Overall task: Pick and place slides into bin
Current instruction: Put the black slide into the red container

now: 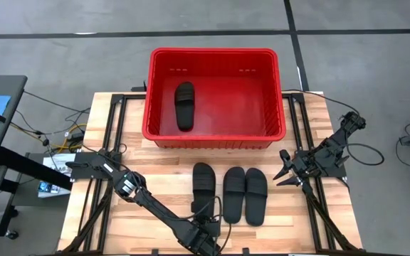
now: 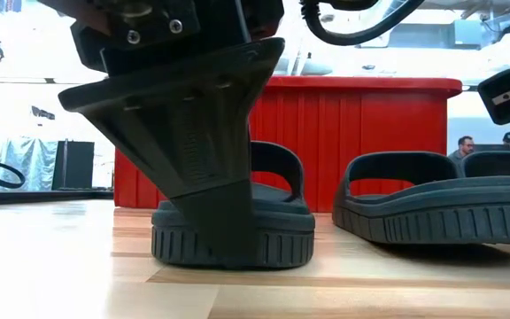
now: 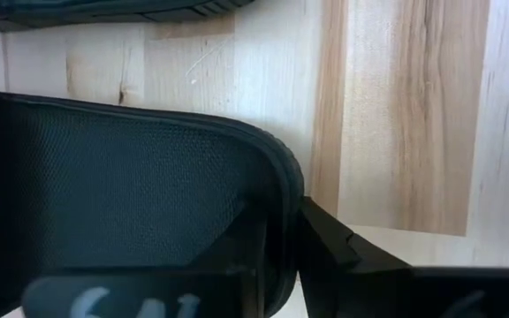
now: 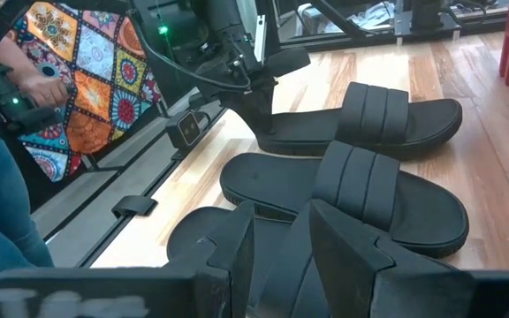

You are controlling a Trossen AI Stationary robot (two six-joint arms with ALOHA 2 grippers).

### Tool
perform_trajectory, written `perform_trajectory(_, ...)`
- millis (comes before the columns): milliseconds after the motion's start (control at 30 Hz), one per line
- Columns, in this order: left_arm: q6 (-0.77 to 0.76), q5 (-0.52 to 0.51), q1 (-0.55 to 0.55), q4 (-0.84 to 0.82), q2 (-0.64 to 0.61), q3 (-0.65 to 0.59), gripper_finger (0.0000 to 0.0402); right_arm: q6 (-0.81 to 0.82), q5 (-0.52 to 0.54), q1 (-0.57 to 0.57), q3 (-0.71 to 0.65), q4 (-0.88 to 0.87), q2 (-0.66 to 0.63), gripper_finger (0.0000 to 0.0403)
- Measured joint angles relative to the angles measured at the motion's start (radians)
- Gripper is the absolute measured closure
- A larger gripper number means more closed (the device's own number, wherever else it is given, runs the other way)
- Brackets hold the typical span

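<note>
- Bin [image 1: 214, 135]: red, sits at far middle of wooden table [image 1: 333, 220], long side facing the arms.
- 1 slide in bin [image 1: 184, 104]: lies flat on bin floor, left half, sole down, running front-to-back.
- 3 slides on table, in a row just in front of bin, all lengthwise front-to-back.
- Left slide [image 1: 203, 186]: a bit apart from the other 2; heel end is at the left gripper.
- Middle slide [image 1: 233, 194] & right slide [image 1: 255, 195]: side by side, touching or nearly so.
- Left gripper [image 1: 206, 229]: low at table's near edge, arm stretched diagonally across from the left. In low view 1 finger [image 2: 204, 159] reaches down over the left slide's near end to the table. In left wrist view, slide's edge sits betw. the fingers; jaws nearly shut at the heel, looks like contact but can't tell if actually clamped.
- Right gripper [image 1: 285, 173]: hangs above table at right, well clear of right slide, jaws apart, holding nothing.
- Right wrist view: person [image 4: 7, 132] stands beyond table w/ a handheld device [image 4: 16, 102].
</note>
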Motion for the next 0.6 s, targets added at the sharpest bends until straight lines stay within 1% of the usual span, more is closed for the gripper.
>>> perform_trajectory(200,-0.011,0.014,-0.005,-0.002,0.000,0.000,0.0377,0.000,0.000,0.000,0.000,0.000,0.000,0.0300)
perform_trajectory(367,-0.012,0.026,-0.019,-0.036,0.006,0.036,0.0377,0.000,0.000,0.000,0.000,-0.001,0.000,0.0300)
perform_trajectory(533,-0.032,0.011,-0.035,-0.096,0.015,0.105,0.0377,0.000,0.000,0.000,0.000,-0.001,0.000,0.0300)
perform_trajectory(600,-0.038,0.026,-0.042,-0.135,0.021,0.142,0.0381,0.000,0.000,0.000,0.000,-0.001,0.000,0.0300)
